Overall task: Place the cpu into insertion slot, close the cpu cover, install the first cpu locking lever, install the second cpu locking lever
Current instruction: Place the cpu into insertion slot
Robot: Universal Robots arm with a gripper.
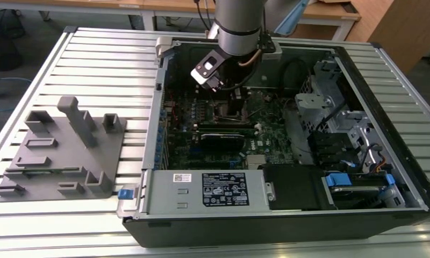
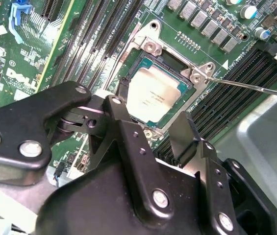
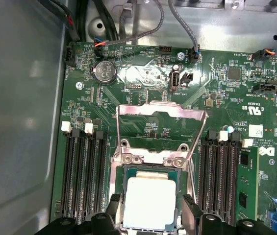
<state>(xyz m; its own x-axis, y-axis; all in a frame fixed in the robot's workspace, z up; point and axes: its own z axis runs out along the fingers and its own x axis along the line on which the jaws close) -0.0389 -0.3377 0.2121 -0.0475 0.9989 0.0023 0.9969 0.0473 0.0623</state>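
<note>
The cpu (image 3: 148, 200) lies flat in the insertion slot (image 3: 124, 182), its pale metal top up; in the second wrist view the cpu (image 2: 155, 94) sits inside the silvery rim (image 2: 153, 45). The cpu cover (image 3: 160, 109) stands swung back from the socket, and green board shows through its window. My gripper (image 3: 150, 208) hovers just over the chip, open, with one black finger on each side and a small gap to each edge. In the second wrist view the gripper (image 2: 148, 111) holds nothing. A thin locking lever (image 2: 248, 84) sticks out sideways, unlatched. In the exterior view the gripper (image 1: 233, 105) reaches down into the case.
Long black memory slots (image 3: 82, 176) flank the socket on both sides. The open computer case (image 1: 287, 215) walls in the board, with a drive cage (image 1: 322, 107) on the exterior view's right. A grey fixture (image 1: 57, 150) sits on the slatted table at the exterior view's left.
</note>
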